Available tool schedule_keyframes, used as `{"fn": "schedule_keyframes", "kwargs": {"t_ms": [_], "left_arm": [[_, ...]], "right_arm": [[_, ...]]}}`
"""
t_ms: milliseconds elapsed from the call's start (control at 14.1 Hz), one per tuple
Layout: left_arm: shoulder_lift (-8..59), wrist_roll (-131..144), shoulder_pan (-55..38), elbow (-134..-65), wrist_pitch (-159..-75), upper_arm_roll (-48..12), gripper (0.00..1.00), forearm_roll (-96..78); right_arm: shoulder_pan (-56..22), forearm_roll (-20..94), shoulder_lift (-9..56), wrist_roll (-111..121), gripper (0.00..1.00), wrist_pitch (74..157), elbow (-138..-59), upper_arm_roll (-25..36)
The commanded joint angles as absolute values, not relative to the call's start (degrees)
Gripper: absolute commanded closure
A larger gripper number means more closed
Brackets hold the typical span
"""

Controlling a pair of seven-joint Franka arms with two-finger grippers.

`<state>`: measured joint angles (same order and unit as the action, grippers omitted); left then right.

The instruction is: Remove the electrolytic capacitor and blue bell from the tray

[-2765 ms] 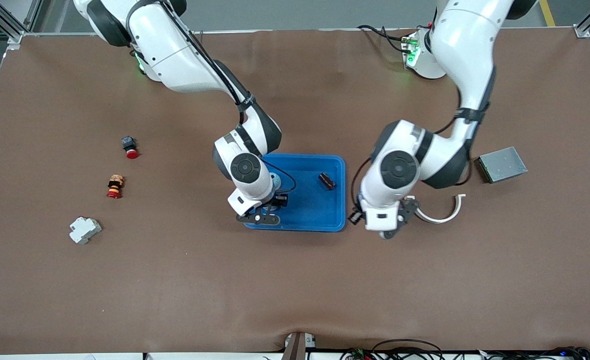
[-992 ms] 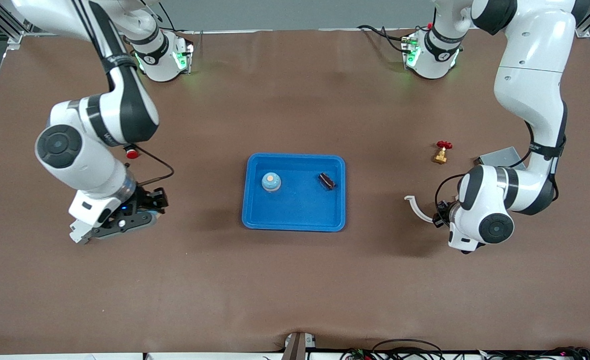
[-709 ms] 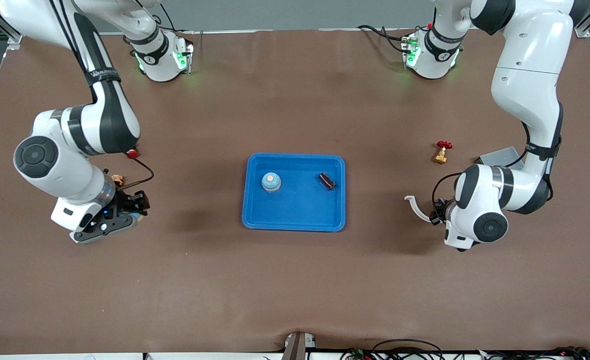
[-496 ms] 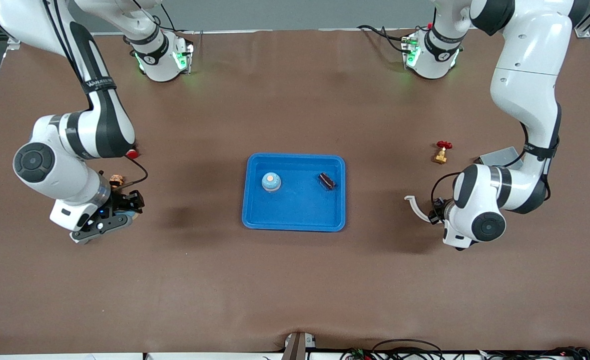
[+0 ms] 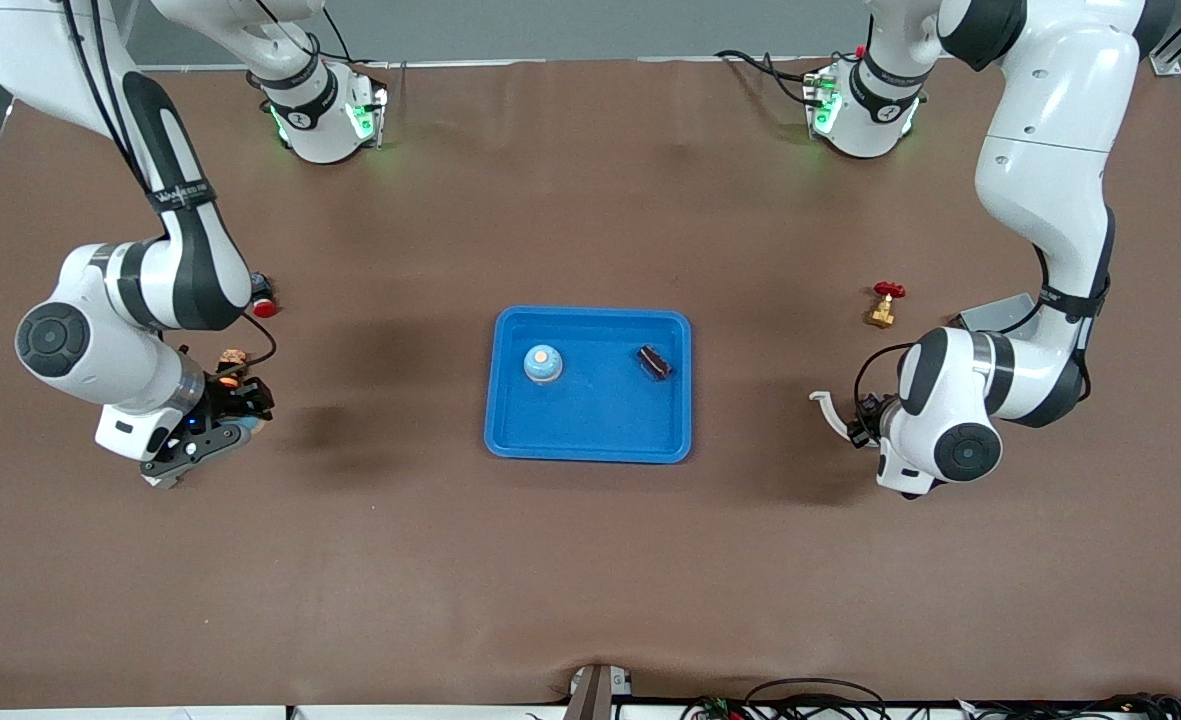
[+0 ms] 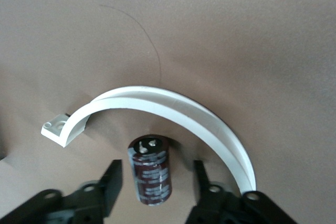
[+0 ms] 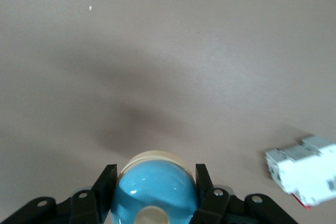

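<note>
A blue tray (image 5: 590, 452) in the middle of the table holds a blue bell (image 5: 543, 364) and a dark capacitor (image 5: 655, 362). My right gripper (image 7: 156, 174) is shut on a second blue bell (image 7: 155, 190), over the bare table toward the right arm's end (image 5: 245, 428). In the left wrist view my left gripper (image 6: 157, 167) stands open around a maroon capacitor (image 6: 152, 174), with a gap on each side. That capacitor sits beside a white curved clip (image 6: 173, 108), toward the left arm's end of the table.
A white breaker block (image 7: 304, 177) lies close to the held bell. A red button (image 5: 264, 306) and an orange stacked part (image 5: 232, 358) sit by the right arm. A brass valve (image 5: 885, 305), a grey box (image 5: 995, 312) and the clip (image 5: 830, 412) lie near the left arm.
The left gripper's fingers have spread apart off the capacitor. The right arm has carried its bell away from the tray toward its own end of the table. The left arm shifted a good way.
</note>
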<state>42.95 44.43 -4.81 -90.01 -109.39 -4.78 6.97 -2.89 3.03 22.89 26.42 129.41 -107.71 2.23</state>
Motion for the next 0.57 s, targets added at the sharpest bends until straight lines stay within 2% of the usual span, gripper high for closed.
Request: {"fn": "schedule_keyframes", "kwargs": {"t_ms": [0, 284, 496], "left_arm": [[42.72, 43.95, -5.01, -90.18, -109.86, -4.75, 0.0, 6.24], [42.19, 44.21, -4.92, -88.08, -108.9, -4.66, 0.0, 7.12], [42.01, 44.56, -5.36, -86.4, -107.93, -4.75, 0.0, 6.68]], "right_arm": [[0.17, 6.32, 25.39, 32.86, 1.0, 132.27, -107.75, 1.14], [0.7, 7.65, 27.68, 35.94, 1.0, 134.9, -108.28, 1.14], [0.35, 7.65, 27.77, 36.39, 1.0, 142.71, -112.93, 1.06]]}}
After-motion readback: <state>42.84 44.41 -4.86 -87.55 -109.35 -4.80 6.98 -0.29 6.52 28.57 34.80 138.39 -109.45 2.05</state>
